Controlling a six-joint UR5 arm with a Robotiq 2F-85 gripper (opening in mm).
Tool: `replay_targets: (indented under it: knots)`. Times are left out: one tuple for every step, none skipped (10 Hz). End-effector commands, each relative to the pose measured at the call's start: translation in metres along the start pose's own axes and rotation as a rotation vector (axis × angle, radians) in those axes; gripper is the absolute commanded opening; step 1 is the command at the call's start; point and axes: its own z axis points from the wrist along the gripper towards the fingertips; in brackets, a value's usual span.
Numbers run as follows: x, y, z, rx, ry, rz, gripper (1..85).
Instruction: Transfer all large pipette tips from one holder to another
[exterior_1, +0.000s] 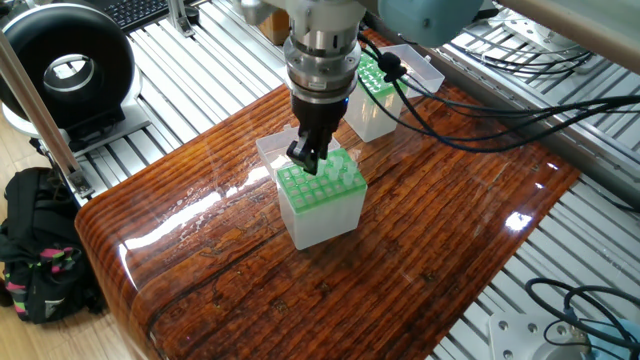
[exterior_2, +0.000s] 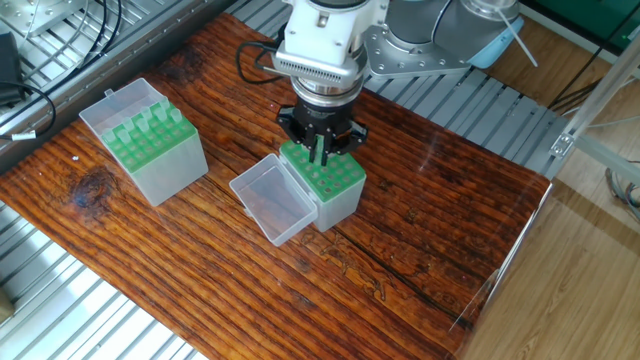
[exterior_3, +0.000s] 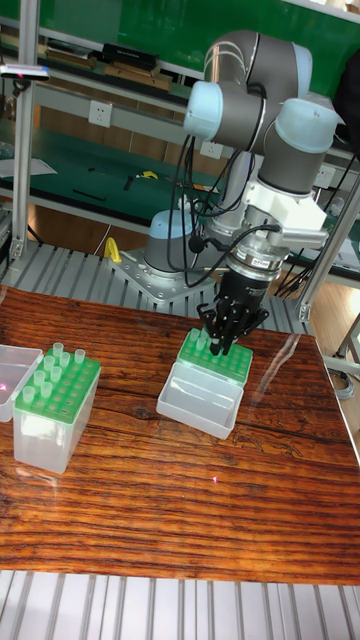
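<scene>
- A glossy wooden bench (exterior_1: 430, 230) sits on a ribbed metal frame (exterior_1: 200, 70).
- A black ring-shaped device (exterior_1: 65, 65) stands beyond the bench's edge.
- A dark backpack (exterior_1: 35, 250) lies on the floor.
- Black cables (exterior_1: 500, 110) trail across the frame.

arm: reaching straight down | claw (exterior_2: 318, 150): vertical, fingers nearly together

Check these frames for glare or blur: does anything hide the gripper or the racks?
One fixed view: white glare streaks on the glossy table left of the near rack, which stays readable. Other fixed view: even light, gripper sharp over that rack, far rack clear. Tall fixed view: softer; a small red dot on the table, tips still distinguishable.
</scene>
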Motion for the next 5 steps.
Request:
replay_targets:
  knots:
    - [0.0,-0.001,-0.002,0.001,0.001,0.019,9.3]
    - [0.001,0.001,-0.004,0.001,0.004,0.028,7.7]
    - [0.001,0.0,-0.008,0.007,0.008,0.034,5.3]
    - [0.002,0.002,-0.015,0.0,0.012,0.039,2.0]
    - [0.003,0.004,-0.023,-0.009,0.014,0.041,1.0]
